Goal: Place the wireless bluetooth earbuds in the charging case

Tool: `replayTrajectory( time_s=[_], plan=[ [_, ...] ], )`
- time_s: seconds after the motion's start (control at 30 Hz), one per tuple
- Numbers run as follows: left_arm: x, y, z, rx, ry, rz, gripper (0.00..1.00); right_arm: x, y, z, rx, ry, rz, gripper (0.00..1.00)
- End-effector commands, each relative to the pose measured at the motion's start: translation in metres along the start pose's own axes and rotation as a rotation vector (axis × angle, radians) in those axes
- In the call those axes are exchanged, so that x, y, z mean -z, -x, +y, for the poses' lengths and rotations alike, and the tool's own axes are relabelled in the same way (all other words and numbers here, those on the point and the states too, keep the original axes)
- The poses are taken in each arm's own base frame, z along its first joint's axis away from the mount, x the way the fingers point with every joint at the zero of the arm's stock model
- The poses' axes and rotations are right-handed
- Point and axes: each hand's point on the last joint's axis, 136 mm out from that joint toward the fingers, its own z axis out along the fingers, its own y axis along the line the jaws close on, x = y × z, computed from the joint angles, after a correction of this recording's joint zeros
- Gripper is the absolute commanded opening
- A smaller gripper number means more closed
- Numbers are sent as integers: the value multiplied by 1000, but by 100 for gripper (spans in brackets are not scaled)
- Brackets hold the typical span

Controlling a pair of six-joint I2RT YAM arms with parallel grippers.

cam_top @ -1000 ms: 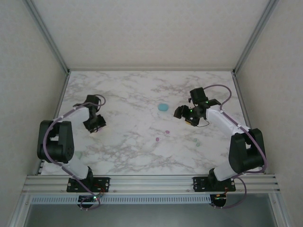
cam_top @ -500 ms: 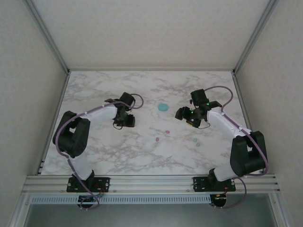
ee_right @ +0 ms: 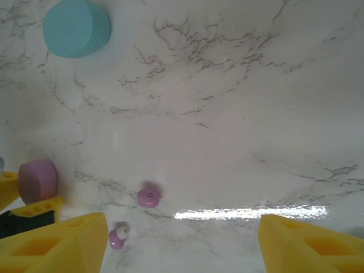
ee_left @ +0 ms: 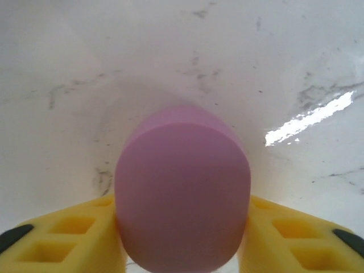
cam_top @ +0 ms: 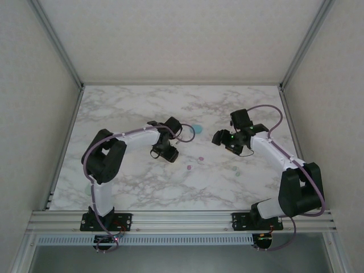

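A pink-purple charging case (ee_left: 182, 187) stands between the yellow fingers (ee_left: 62, 236) of my left gripper (ee_left: 182, 233), which press on both its sides just above the marble. In the right wrist view the same case (ee_right: 37, 179) shows at the left edge. In the top view the left gripper (cam_top: 168, 152) is mid-table. Two pink-purple earbuds (ee_right: 148, 197) (ee_right: 118, 237) lie on the table; the nearer one is beside one finger of my open right gripper (ee_right: 185, 244), which holds nothing. In the top view these earbuds (cam_top: 201, 158) (cam_top: 188, 168) lie between the two grippers, and the right gripper (cam_top: 224, 139) hovers to their right.
A teal round case (ee_right: 77, 25) (cam_top: 197, 128) stands closed farther back, just right of the left wrist. Two small pale earbuds (cam_top: 236, 170) lie near the right forearm. Metal frame rails (cam_top: 68, 68) border the marble table (cam_top: 131, 108) at the sides and front.
The left arm swung from the table's left side to the middle, carrying the pink case toward the pink earbuds. The right gripper shifted only slightly.
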Motion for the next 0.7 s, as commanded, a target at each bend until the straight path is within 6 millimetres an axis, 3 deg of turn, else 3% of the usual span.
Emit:
replayTrajectory(
  time_s=[0.0,0.07,0.23,0.47,0.57,0.67],
  plan=[
    [13,0,9,-41,46,-13,66,2,-1,-2,-20,6,-9,71],
    [29,6,11,-7,28,-79,76,1,-1,5,-15,42,-1,72],
    [77,19,38,169,-17,-284,77,4,1,25,8,140,7,72],
    [129,12,78,386,-90,-504,76,3,-1,62,95,297,58,70],
    [142,10,84,441,-113,-590,76,-2,-4,72,180,246,87,68],
    [140,5,89,516,-99,-609,75,-7,-10,90,284,255,118,65]
  ],
)
